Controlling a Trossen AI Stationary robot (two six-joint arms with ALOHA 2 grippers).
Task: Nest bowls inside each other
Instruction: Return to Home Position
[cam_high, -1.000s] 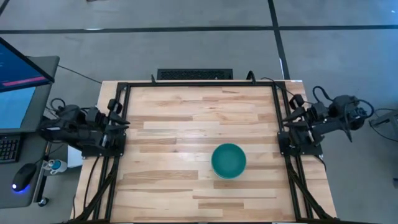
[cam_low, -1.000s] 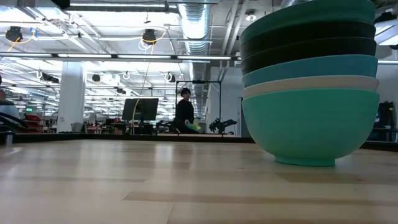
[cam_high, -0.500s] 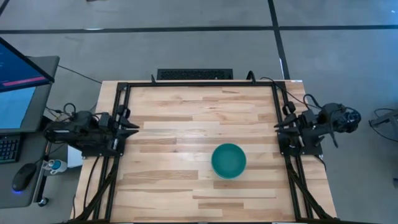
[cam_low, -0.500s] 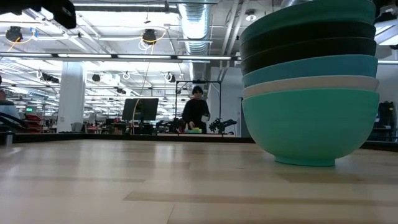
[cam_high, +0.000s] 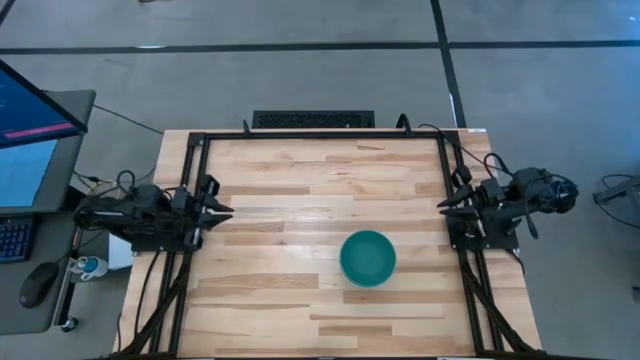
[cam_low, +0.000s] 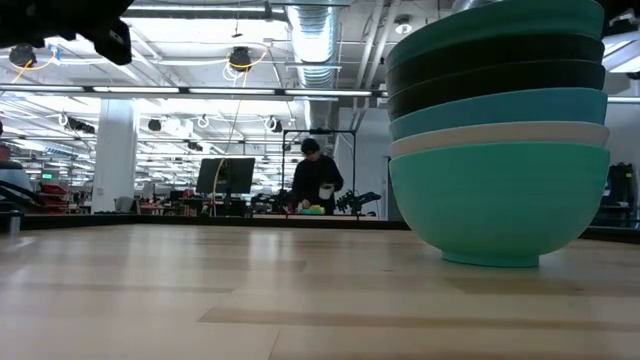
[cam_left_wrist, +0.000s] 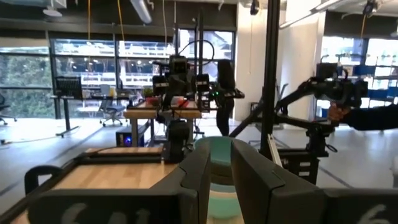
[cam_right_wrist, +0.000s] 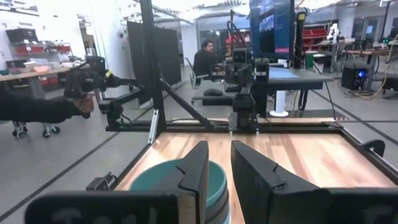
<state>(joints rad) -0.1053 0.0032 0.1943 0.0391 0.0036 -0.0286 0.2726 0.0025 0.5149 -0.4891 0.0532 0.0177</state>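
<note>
Bowls (cam_high: 368, 258) sit nested in one upright stack, mouths up, on the wooden table (cam_high: 280, 190); left gripper (cam_high: 222, 209) and right gripper (cam_high: 445, 204) wait at the edges, slightly parted, empty.

Wooden table (cam_high: 300, 190), monitor (cam_high: 35, 125), mouse (cam_high: 38, 285), distant person (cam_low: 315, 180)

Bowl stack (cam_low: 497, 130), top to bottom: teal green, black, black, light blue, white, mint green
Table (cam_high: 280, 190): pale wood, striped in planks
Table frame (cam_high: 320, 134): black
</note>
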